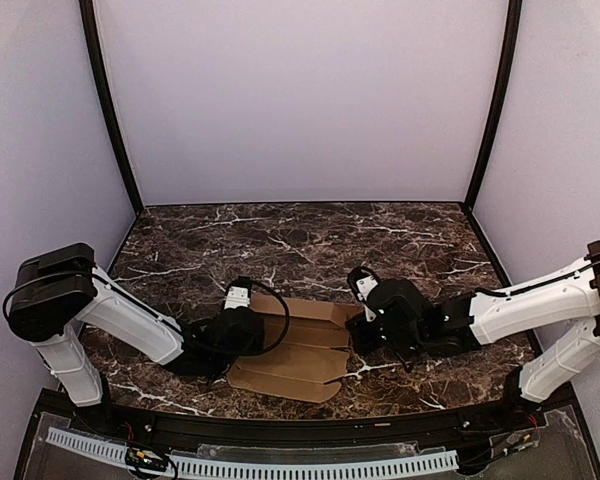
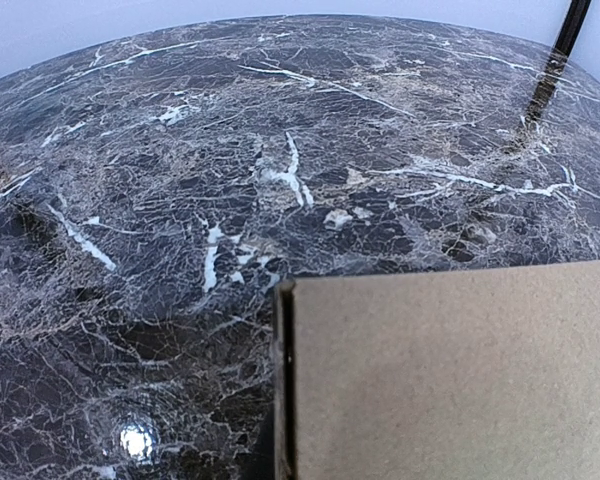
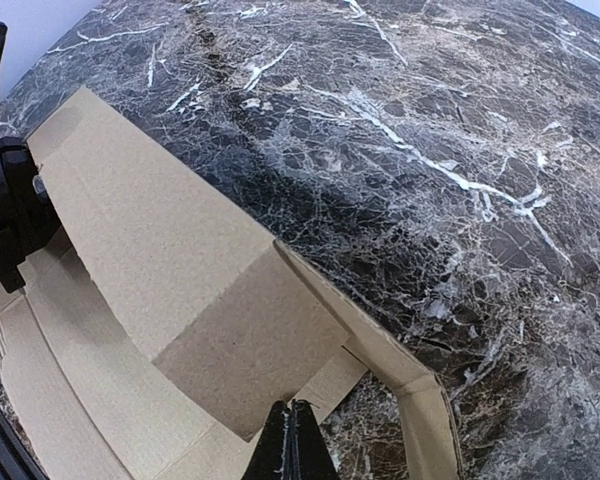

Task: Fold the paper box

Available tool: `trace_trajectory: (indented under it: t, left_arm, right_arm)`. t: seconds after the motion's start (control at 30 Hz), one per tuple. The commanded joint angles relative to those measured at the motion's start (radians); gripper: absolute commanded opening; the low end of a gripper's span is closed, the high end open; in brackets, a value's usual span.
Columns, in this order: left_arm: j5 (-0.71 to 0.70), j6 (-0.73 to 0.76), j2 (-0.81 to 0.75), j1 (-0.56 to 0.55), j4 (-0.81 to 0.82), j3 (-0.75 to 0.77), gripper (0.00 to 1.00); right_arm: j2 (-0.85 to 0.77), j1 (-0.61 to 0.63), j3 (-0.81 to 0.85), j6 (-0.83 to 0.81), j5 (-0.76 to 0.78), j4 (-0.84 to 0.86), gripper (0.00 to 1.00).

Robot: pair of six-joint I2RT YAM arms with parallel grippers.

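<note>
Fingertips (image 3: 278, 455) of the right claw (image 3: 293, 448) are pressed together, with only a hairline between them, right at the near edge of the paper box (image 3: 180, 270). Whether a layer of cardboard is caught in that line cannot be told. Just past them a long brown panel is tilted up off the rest of the sheet and creased across its width. A small end flap to its right stands curled on edge.

The left claw (image 1: 250, 330) sits at the opposite end of the sheet. Its own wrist camera shows none of its fingers, only a plain cardboard face filling the lower right with one dark upright edge. That claw is closed as well, and whether it pinches the cardboard cannot be told.

From above, the paper box lies near the front middle of the table (image 1: 310, 235). It is a mostly flat cut-out sheet with flaps, with one claw at its left edge, the other at its right, and both arms reaching in low from the sides.

The table top is a dark marble pattern, brown-black with white veins, glossy enough to carry one bright glint. Pale lilac walls (image 1: 300, 100) close the back and both sides, with black posts (image 1: 108, 110) at the back corners. A white slotted strip (image 1: 280, 466) runs along the front edge below the arm bases.
</note>
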Motion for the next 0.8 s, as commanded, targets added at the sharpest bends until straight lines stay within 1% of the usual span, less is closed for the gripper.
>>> trace_trajectory:
  t: [0.0, 0.33, 0.5, 0.63, 0.77]
  left_arm:
    - [0.041, -0.006, -0.006, -0.009, -0.087, -0.027, 0.01]
    - [0.063, -0.001, -0.002, -0.012, -0.069, -0.021, 0.01]
    - [0.081, 0.002, 0.004, -0.018, -0.070, -0.012, 0.01]
    - [0.110, -0.007, 0.004, -0.018, -0.077, -0.004, 0.01]
    - [0.176, -0.042, -0.006, -0.019, -0.090, 0.000, 0.01]
  right_arm:
    - [0.032, -0.005, 0.038, -0.014, 0.014, 0.034, 0.00]
    - [0.140, -0.006, 0.087, -0.035, 0.015, 0.105, 0.00]
    - [0.181, -0.005, 0.123, -0.041, -0.016, 0.161, 0.00]
    - [0.202, -0.006, 0.130, -0.020, -0.019, 0.204, 0.00]
    - [0.199, -0.008, 0.104, 0.024, -0.032, 0.270, 0.00]
